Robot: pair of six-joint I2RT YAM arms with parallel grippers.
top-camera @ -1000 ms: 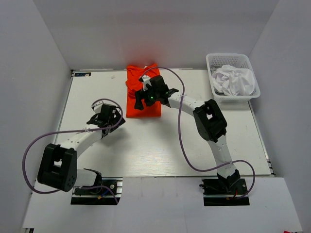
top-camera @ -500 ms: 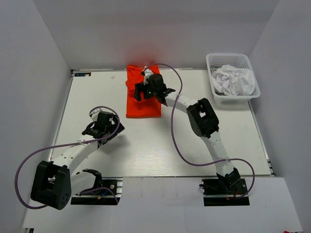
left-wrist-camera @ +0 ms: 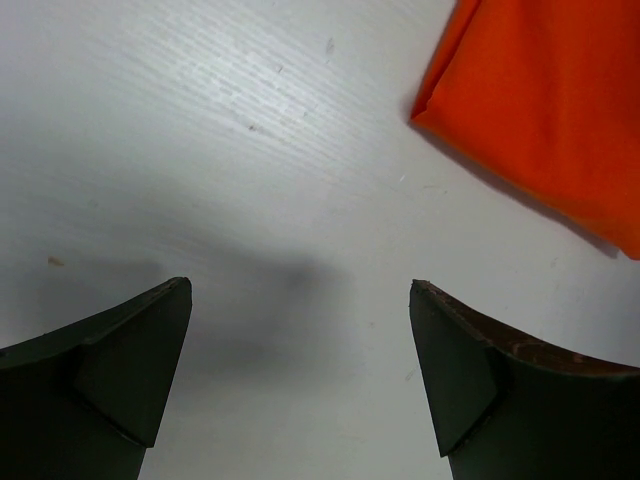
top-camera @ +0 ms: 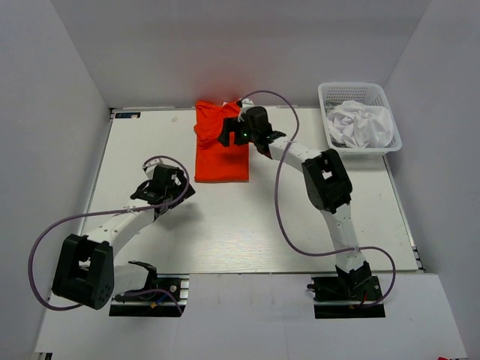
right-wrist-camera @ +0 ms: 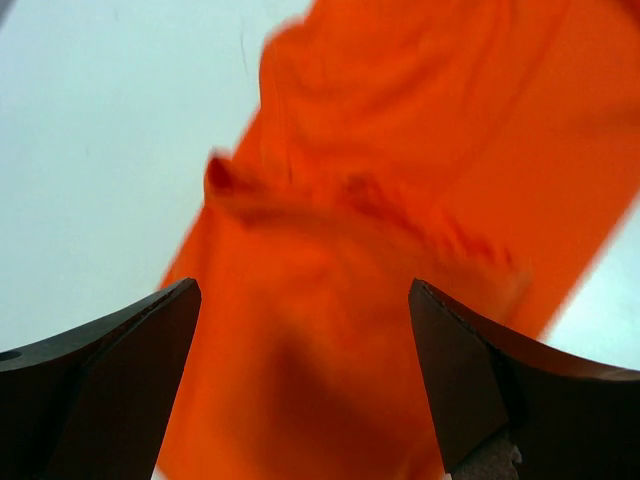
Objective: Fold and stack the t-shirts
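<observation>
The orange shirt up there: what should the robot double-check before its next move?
1. Jaws of the right gripper open: ok.
2. That gripper over the orange t-shirt: ok.
3. Whether it touches the cloth: cannot tell.
4. Shirt lying flat all over: not ok, its far end looks bunched.
5. Jaws of the left gripper open, over bare table near the shirt's corner: ok.
6. The white t-shirt folded: not ok, crumpled in the basket.
</observation>
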